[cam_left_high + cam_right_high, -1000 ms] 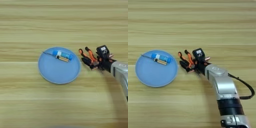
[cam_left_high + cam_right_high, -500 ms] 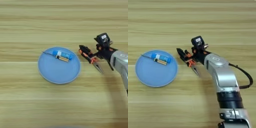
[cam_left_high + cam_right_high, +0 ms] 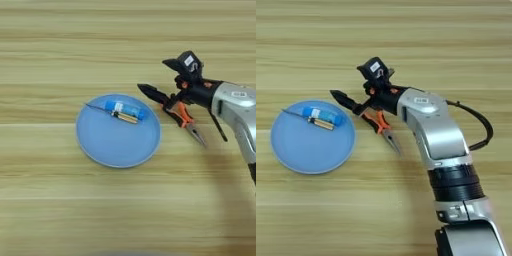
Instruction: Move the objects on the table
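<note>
Landmark: the blue plate [image 3: 118, 145] on the bench [image 3: 60, 210]. Nearest the camera, the silver forearm [image 3: 431, 130] comes up from the lower right of the plate. Just right of the plate, the pliers [image 3: 176, 111] lie on the bench below the gripper [image 3: 176, 100], which is open and empty above the orange-and-black handles; the metal nose [image 3: 196, 135] points down and away from the plate, and one dark handle end [image 3: 148, 91] reaches toward the plate's upper right rim. The nose touches the bench. On the plate, toward its far half, lie the blue tube [image 3: 126, 109], with the small screwdriver [image 3: 125, 117] touching its near side and the screwdriver's thin dark shaft [image 3: 96, 107] running off to its left. Judgement: step in hand is moving the empty gripper away from the pliers, probably to the items on the plate. Next move calls for a short travel leftward over the rim, enough height to clear it, and a descent to grasp the blue tube.
</note>
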`<state>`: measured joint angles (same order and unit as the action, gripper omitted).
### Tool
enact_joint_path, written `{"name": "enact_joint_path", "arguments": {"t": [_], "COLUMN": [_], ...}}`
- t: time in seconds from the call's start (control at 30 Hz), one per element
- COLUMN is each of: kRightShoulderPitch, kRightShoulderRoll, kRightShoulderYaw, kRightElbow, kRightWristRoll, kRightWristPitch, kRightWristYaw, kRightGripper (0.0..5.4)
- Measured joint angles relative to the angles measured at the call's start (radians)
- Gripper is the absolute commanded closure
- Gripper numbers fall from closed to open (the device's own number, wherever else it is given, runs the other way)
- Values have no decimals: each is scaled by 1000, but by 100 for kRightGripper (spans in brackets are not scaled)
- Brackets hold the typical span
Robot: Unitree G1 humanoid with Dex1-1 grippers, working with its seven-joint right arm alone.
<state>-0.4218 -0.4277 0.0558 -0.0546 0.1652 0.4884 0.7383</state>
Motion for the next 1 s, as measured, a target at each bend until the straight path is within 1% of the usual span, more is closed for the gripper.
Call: {"name": "enact_joint_path", "arguments": {"t": [0.13,0.3,0.47,0.53,0.8,0.87,1.0], "kRightShoulderPitch": [-35,-64,-84,-90,-110,-122,-125], "kRightShoulderRoll": [-8,-10,-11,-10,-6,-6,-5], "kRightShoulderYaw": [30,61,91,105,152,171,204], "kRightElbow": [31,83,122,141,187,210,238], "kRightWristRoll": [-12,-23,-28,-42,-64,-80,-104], "kRightWristPitch": [-19,-25,-24,-25,-22,-25,-41], "kRightWristYaw": [42,86,130,145,187,198,233], "kRightGripper": [4,4,4,4,4,4,4]}}
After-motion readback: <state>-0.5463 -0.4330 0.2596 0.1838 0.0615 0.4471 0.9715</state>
